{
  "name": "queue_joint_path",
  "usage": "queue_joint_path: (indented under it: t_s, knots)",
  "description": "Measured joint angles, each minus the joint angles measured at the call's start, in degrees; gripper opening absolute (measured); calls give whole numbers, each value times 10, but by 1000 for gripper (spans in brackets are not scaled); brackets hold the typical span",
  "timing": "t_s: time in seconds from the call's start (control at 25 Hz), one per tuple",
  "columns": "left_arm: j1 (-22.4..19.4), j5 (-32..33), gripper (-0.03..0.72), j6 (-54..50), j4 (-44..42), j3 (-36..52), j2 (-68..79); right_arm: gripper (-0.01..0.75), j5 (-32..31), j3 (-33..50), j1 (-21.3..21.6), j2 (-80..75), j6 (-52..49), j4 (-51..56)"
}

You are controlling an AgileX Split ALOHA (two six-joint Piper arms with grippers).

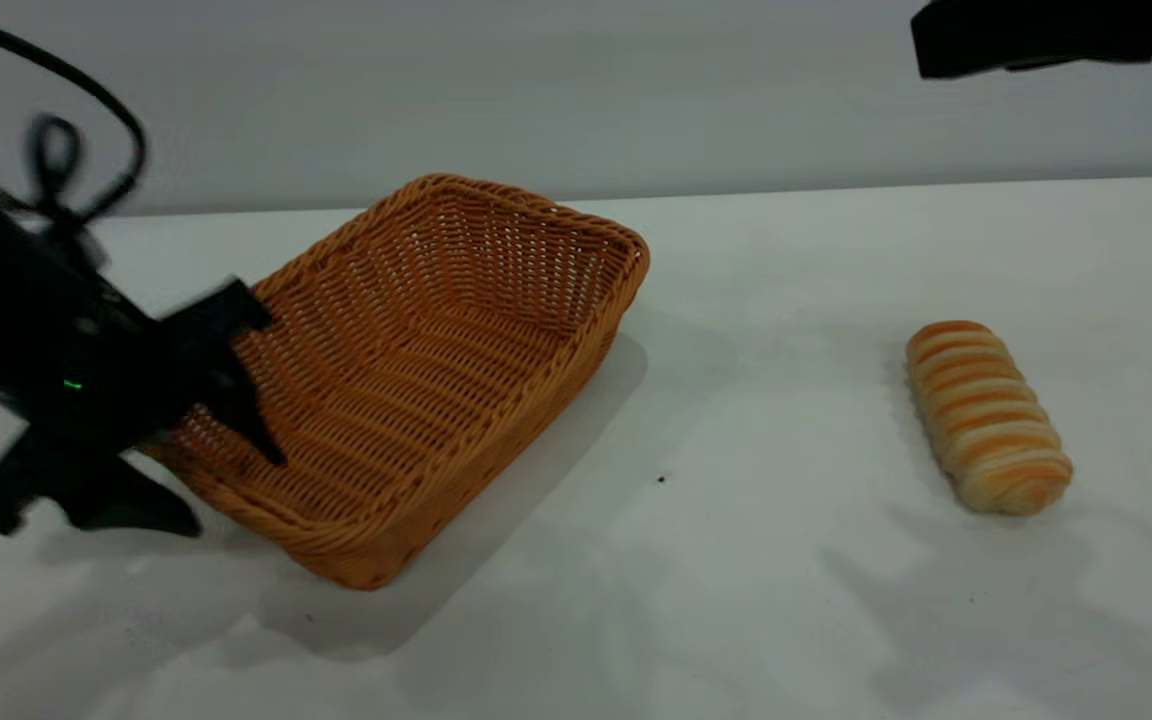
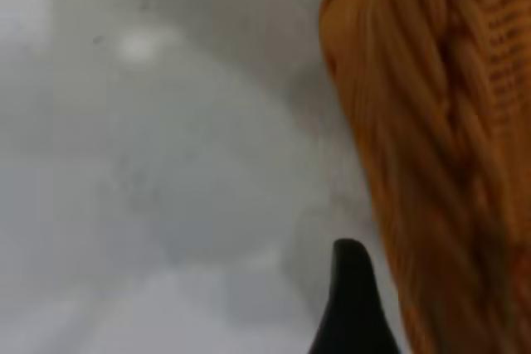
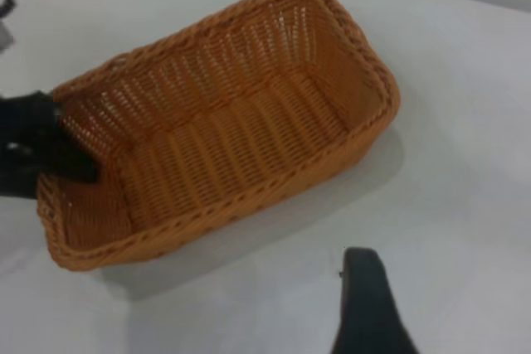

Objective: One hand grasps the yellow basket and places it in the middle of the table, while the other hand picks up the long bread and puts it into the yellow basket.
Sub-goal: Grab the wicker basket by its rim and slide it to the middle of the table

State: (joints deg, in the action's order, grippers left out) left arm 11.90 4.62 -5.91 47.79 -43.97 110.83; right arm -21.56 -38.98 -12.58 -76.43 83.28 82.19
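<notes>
The yellow basket [image 1: 416, 370] lies at the table's left-centre, seen from above in the right wrist view [image 3: 224, 130]. My left gripper [image 1: 231, 488] is open and straddles the basket's left end rim. One finger is inside the basket and the other is outside. In the left wrist view the outer finger [image 2: 353, 292] stands a little apart from the basket wall [image 2: 431, 147]. The long bread [image 1: 986, 415] lies alone on the table at the right. My right gripper [image 1: 1036, 35] hangs high at the top right, empty. One of its fingers [image 3: 369, 300] shows over bare table.
The white table [image 1: 736, 560] stretches between the basket and the bread, with a tiny dark speck [image 1: 661, 480] near the middle. A grey wall stands behind the table's back edge.
</notes>
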Motion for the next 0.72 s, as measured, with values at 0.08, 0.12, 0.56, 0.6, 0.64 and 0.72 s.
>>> queue_joint_path:
  t_s: [0.08, 0.12, 0.56, 0.6, 0.64, 0.72]
  knots:
    - [8, -13, 563, 0, 20, -15, 34, 531, 5, 0, 0, -2, 1, 1]
    - [9, -13, 534, 0, 28, -20, 46, 531, 7, 0, 0, -2, 1, 1]
    - [10, -5, 102, 14, 39, -28, 41, 531, 17, 0, 0, -3, -17, 0]
    - [9, 3, 102, 28, 30, -35, 36, 531, 22, 0, 0, -3, -20, -3]
    - [6, 20, 102, 47, 16, -46, 32, 531, 29, 0, 0, -3, -27, -7]
    - [-3, 75, 102, 84, -14, -86, 32, 531, 38, -1, 1, -6, -40, -19]
